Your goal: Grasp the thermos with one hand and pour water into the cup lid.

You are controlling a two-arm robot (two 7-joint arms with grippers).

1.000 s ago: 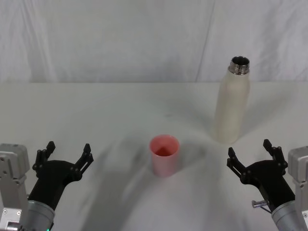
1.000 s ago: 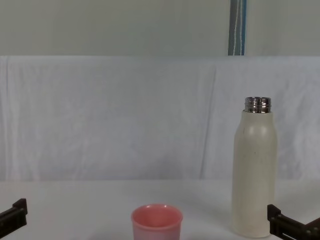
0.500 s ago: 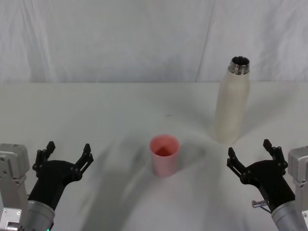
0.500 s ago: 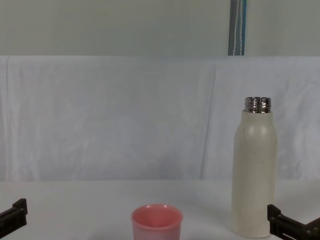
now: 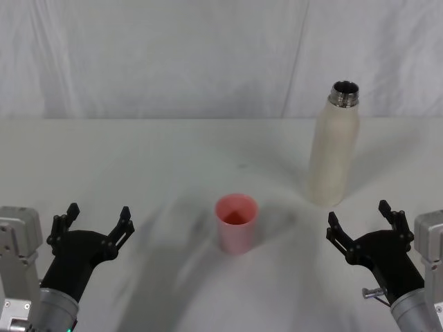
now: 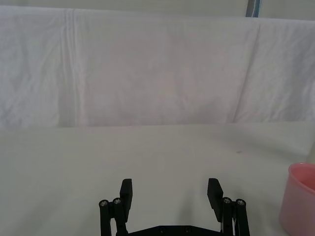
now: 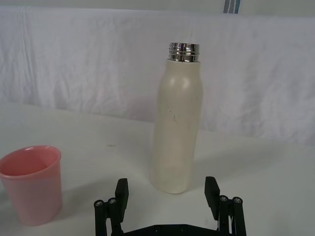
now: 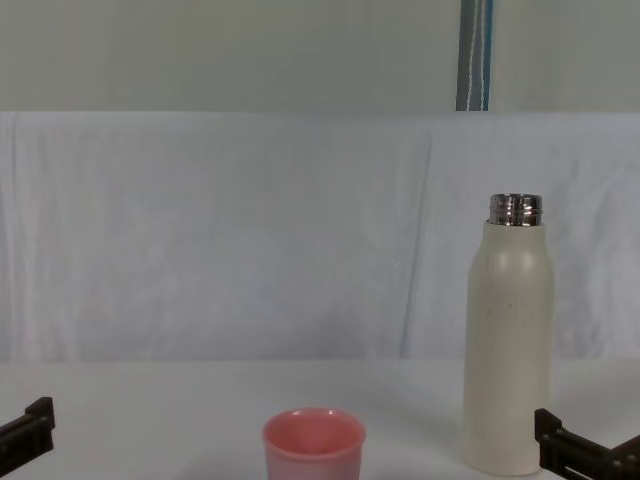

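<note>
Thermos [image 5: 334,149] stood upright, far right on worktop [image 5: 138,159]; cup lid [image 5: 237,223] at centre, well apart. Left hand [image 5: 93,225] and right hand [image 5: 361,225] sat near front edge, fingers apart, holding nothing.

Staged robot test setup, lab-like. Desk [image 5: 138,159] with plain white top; wrinkled white sheet [image 8: 220,230] hung as backdrop across middle of the chest frame. Bare pale wall [image 8: 200,50] above it, blue vertical strip [image 8: 475,55] at upper right.
</note>
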